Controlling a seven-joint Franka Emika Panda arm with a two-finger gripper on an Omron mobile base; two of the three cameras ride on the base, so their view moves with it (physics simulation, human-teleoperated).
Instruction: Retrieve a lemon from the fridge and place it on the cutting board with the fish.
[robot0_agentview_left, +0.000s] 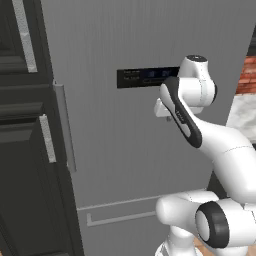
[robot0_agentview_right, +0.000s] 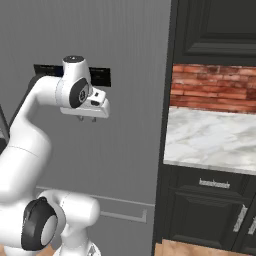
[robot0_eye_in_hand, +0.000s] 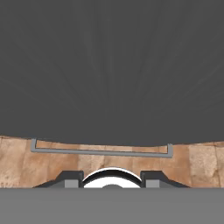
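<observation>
A white robot arm with dark joints stands in front of a tall matte-grey fridge (robot0_agentview_left: 130, 130) whose door is closed. A dark display strip (robot0_agentview_left: 145, 77) runs across the door at about the height of the arm's wrist, and a long grey vertical handle (robot0_agentview_left: 65, 127) sits along the door's left edge in the left base view. Lower down, a thin grey horizontal drawer handle (robot0_agentview_left: 120, 218) crosses the door. The gripper (robot0_agentview_right: 86, 119) hangs from the wrist, pointing downward, close in front of the door and just below the display strip; its fingers are spread wide open and nothing is held between them. In the hand view, two dark fingertips (robot0_eye_in_hand: 70, 179) rise at the bottom edge, with the grey door face above them, the drawer handle beneath it and brown wooden floor (robot0_eye_in_hand: 201, 162) at the foot of the fridge. To the left of the fridge stand black panelled cabinets (robot0_agentview_left: 25, 150) with silver handles. To its right, in the right base view, a white marble counter (robot0_agentview_right: 210, 140) lies below a red brick wall (robot0_agentview_right: 212, 87), with more black cabinets above and below.
</observation>
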